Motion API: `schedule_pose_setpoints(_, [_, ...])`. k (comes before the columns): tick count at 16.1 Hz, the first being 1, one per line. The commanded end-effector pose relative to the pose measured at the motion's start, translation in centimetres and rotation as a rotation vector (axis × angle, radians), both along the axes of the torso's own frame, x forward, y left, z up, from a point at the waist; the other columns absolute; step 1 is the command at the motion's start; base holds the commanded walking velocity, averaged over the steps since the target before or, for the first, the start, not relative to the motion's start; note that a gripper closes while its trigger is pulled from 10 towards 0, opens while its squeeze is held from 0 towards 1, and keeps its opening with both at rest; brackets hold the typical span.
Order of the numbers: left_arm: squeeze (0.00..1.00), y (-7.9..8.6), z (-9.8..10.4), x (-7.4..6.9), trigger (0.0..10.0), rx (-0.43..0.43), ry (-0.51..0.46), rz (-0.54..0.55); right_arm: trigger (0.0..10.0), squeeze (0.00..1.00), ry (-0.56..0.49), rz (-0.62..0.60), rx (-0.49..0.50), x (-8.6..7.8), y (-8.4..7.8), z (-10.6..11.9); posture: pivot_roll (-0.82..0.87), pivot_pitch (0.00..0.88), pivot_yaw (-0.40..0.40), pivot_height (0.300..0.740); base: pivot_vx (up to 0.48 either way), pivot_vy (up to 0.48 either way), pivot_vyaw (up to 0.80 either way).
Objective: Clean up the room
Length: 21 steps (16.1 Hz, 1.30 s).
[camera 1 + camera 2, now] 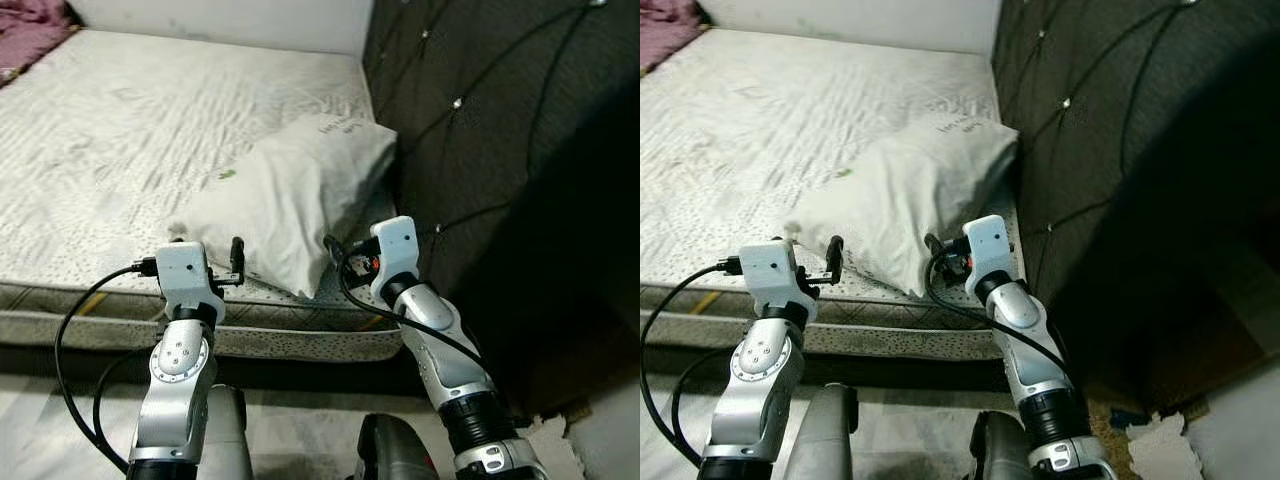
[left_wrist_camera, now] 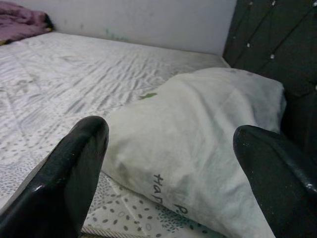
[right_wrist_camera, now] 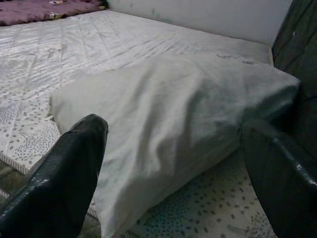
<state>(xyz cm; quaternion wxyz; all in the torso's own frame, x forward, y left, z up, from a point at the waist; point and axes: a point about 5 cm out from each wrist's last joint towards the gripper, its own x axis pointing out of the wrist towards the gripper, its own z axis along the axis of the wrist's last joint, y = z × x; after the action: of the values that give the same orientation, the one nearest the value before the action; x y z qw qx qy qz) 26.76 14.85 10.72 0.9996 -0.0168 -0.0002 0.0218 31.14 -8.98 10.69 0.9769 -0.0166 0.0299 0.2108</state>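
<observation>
Head view: soft white rumpled pillow (image 1: 290,195) lies on bare speckled mattress (image 1: 110,130) against dark tufted headboard (image 1: 480,110). Left gripper (image 1: 236,262) and right gripper (image 1: 338,258) hover at near edge.

Left wrist: fingers (image 2: 64,173) wide apart, empty.

Right wrist: fingers (image 3: 59,178) spread, empty.

Risk: shallow pinch catches cover only, pillow sags and slips; headboard crowds right arm.

We see bare patterned mattress (image 1: 120,130); white pillow (image 1: 290,195) lies on it just ahead of both grippers; purple cloth (image 1: 30,25) at far corner.
</observation>
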Motion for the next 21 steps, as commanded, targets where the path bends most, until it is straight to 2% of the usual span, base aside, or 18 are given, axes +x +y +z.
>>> schedule_pose_setpoints(1, [0.00, -0.10, 0.38, 0.18, 10.0, 0.010, -0.017, -0.010, 10.0, 0.00, -0.011, 0.000, 0.002, 0.21, -0.02, 0.33, 0.07, 0.000, -0.069, 0.612, 0.000, 0.000, 0.00])
schedule_pose_setpoints(4, [0.00, -0.16, 0.42, 0.19, 10.0, -0.006, -0.025, -0.040, 10.0, 0.00, -0.009, 0.002, 0.000, 0.22, -0.02, 0.29, 0.07, 0.000, -0.067, 0.612, 0.224, 0.000, 0.00])
schedule_pose_setpoints(6, [0.00, -0.22, 0.46, 0.19, 10.0, -0.007, -0.026, -0.047, 10.0, 0.00, -0.024, 0.031, 0.000, 0.12, 0.15, 0.48, 0.07, 0.000, -0.067, 0.612, 0.446, 0.000, 0.00])
schedule_pose_setpoints(9, [0.00, -0.29, 0.46, 0.15, 10.0, -0.011, -0.027, -0.052, 10.0, 0.00, -0.023, 0.032, -0.001, 0.09, 0.22, 0.48, 0.07, 0.000, -0.068, 0.612, 0.480, 0.000, 0.64])
schedule_pose_setpoints(15, [0.00, -0.48, 0.35, 0.22, 10.0, -0.026, -0.020, -0.067, 10.0, 0.00, -0.014, 0.019, -0.003, 0.25, 0.13, 0.34, 0.07, 0.000, -0.066, 0.612, 0.423, 0.000, 0.00])
schedule_pose_setpoints(21, [0.00, -0.88, 0.10, 0.37, 10.0, -0.037, -0.005, -0.049, 10.0, 0.00, -0.008, 0.009, -0.009, 0.37, -0.12, 0.04, 0.07, 0.000, -0.062, 0.612, 0.000, 0.000, 0.00])
